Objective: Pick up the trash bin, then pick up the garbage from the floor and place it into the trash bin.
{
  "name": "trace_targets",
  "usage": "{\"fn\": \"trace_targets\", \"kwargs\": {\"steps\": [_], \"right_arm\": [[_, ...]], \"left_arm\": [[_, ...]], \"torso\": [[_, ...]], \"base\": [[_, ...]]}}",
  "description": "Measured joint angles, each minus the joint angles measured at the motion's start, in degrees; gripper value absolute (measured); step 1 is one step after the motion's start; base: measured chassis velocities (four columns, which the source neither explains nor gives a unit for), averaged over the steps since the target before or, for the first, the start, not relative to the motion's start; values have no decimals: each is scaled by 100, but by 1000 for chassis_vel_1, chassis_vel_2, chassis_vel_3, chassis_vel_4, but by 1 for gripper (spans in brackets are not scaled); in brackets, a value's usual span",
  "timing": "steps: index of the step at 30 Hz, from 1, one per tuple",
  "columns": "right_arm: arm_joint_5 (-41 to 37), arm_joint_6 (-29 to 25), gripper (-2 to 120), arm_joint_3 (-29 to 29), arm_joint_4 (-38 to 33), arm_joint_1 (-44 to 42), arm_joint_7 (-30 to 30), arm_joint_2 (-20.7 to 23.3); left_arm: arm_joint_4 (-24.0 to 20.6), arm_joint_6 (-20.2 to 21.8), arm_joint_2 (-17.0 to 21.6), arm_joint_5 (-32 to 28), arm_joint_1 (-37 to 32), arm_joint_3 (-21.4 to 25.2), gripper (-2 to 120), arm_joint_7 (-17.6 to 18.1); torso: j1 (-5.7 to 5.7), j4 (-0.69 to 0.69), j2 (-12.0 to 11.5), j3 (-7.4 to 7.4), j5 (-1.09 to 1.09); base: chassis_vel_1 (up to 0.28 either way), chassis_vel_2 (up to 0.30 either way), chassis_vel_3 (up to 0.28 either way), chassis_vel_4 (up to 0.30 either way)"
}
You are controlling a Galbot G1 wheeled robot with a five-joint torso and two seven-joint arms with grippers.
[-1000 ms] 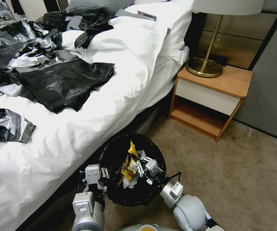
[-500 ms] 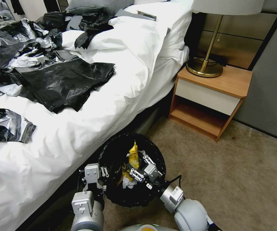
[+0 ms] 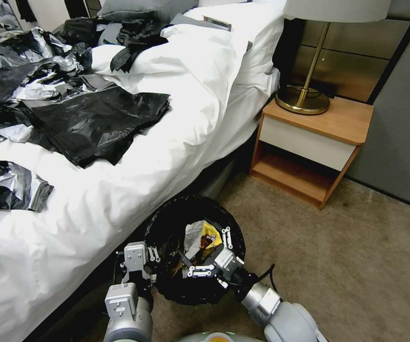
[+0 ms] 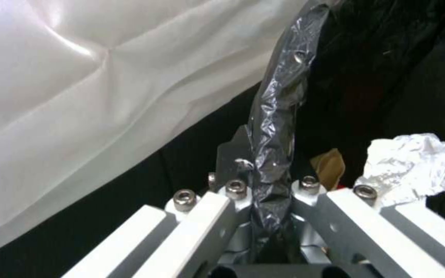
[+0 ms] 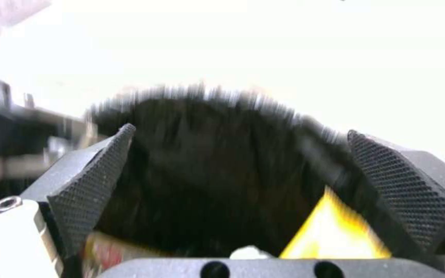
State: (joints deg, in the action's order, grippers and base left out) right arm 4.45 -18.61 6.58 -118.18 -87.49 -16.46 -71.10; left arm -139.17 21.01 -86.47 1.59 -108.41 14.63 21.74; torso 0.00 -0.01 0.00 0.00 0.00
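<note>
Garbage (image 3: 204, 236) just beyond open right end effector (image 3: 213, 256)

A bed (image 3: 134, 156) with white bedding fills the left side. Large black plastic sheets (image 3: 91, 118) lie spread and crumpled across it. A grey pillow (image 3: 138, 9) sits at its head. Beside the bed stands a wooden nightstand (image 3: 314, 142) with an open lower shelf. A brass lamp (image 3: 309, 90) with a white shade stands on top.
</note>
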Motion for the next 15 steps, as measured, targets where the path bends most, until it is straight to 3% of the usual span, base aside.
{"fn": "trace_targets", "kwargs": {"steps": [9,15], "right_arm": [[14,-3,100,334,-932,63,101,59],[-41,90,100,590,-1398,233,522,-52]], "left_arm": [[75,-2,-1,3,2,1,0,0],[76,-12,7,34,-59,-17,0,3]], "torso": [[0,0,0,0,0],[0,1,0,0,0]], "base": [[0,0,0,0],[0,0,0,0]]}}
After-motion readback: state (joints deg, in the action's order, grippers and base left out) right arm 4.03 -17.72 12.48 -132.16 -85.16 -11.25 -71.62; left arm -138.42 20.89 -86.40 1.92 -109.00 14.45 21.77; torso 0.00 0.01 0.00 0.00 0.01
